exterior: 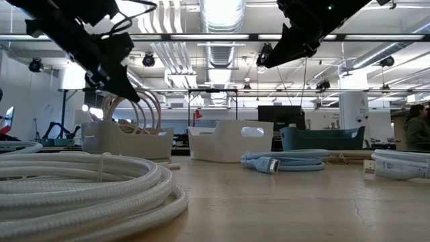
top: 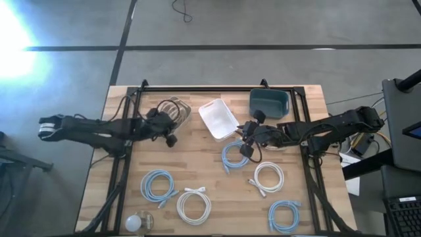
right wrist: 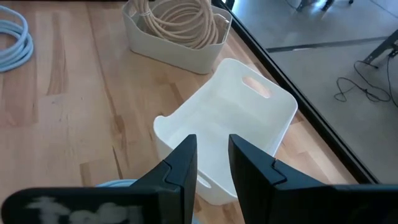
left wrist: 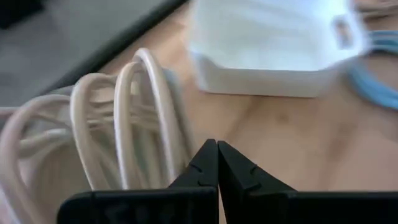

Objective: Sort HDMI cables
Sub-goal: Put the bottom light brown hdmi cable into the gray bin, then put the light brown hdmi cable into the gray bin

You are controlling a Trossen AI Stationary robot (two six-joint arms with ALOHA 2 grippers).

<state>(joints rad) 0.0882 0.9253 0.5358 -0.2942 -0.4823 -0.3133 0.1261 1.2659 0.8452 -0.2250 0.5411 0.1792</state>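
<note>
Wooden bench [top: 197,168] carries the HDMI cables — beige coils [top: 174,108] stand in the far-left bin [right wrist: 177,50], blue and white ones lie loose up front. Left end effector [top: 170,139] — fingers pinched together, empty — hangs beside that bin. Right end effector [top: 247,150], narrowly parted and empty, hovers above a blue coil [top: 233,155] near the white bin [top: 218,118].

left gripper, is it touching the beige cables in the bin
Apart. The left wrist view shows the left gripper shut and empty, with bare table between its tips and the beige cables coiled upright in the bin.
</note>
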